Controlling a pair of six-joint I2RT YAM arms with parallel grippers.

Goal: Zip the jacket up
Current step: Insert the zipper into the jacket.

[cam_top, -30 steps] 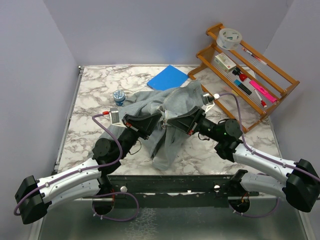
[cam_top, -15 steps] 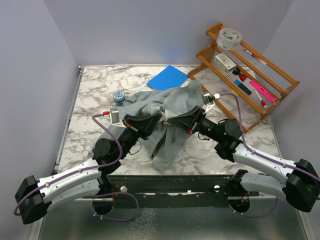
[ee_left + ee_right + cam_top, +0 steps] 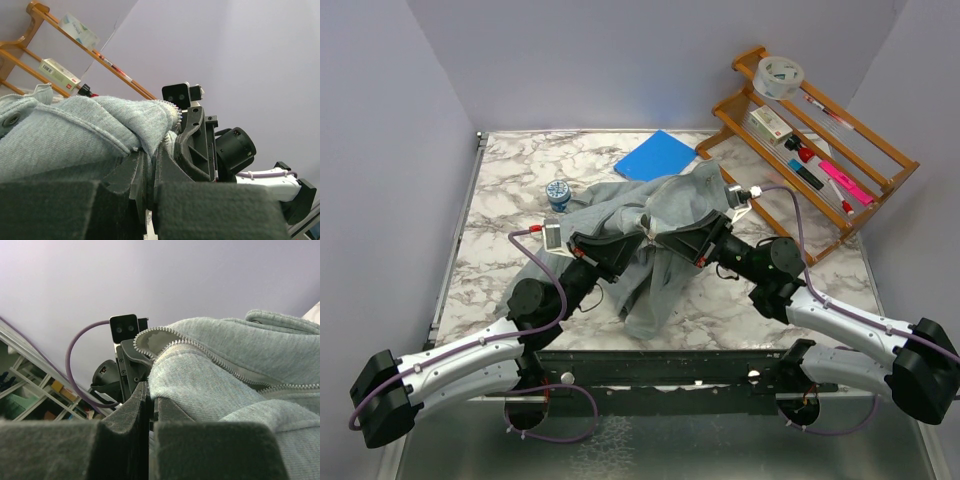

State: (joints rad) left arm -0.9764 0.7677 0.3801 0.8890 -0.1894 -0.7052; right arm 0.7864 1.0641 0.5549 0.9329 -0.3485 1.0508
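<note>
1. A marble-patterned table (image 3: 500,190) fills the floor of a booth with plain pale walls (image 3: 620,60).
2. Nearest the front edge, a loose end of the jacket (image 3: 648,305) trails down onto the marble. The rest lies bunched at the table's centre and is tented up where the two grippers meet.
3. The left gripper (image 3: 632,243) is closed. Its wrist view shows a fold of grey fleece running down between its pinched fingers (image 3: 135,172), so it looks clamped on one front edge.
4. The right gripper (image 3: 665,240) faces it, almost touching, and is also closed on cloth. The zipper teeth (image 3: 200,352) run along the hem just above its fingers (image 3: 132,407).
5. The jacket is likely to feel light, soft and limp. It will sag and fold instead of keeping a shape, so each edge needs tension to lie straight. Fleece should give good friction, so a pinch is unlikely to slip, though thick folds can bury the zipper. The best hold is probably the flat tape right beside the teeth, low down where the two ends must mate. I cannot see the slider.
6. Beyond the jacket stands a small round tin (image 3: 558,192), just beside its left side. A blue pad (image 3: 655,155) lies farther back. At the far right corner is a wooden rack (image 3: 752,58) carrying a roll of tape (image 3: 780,75) and pens.
</note>
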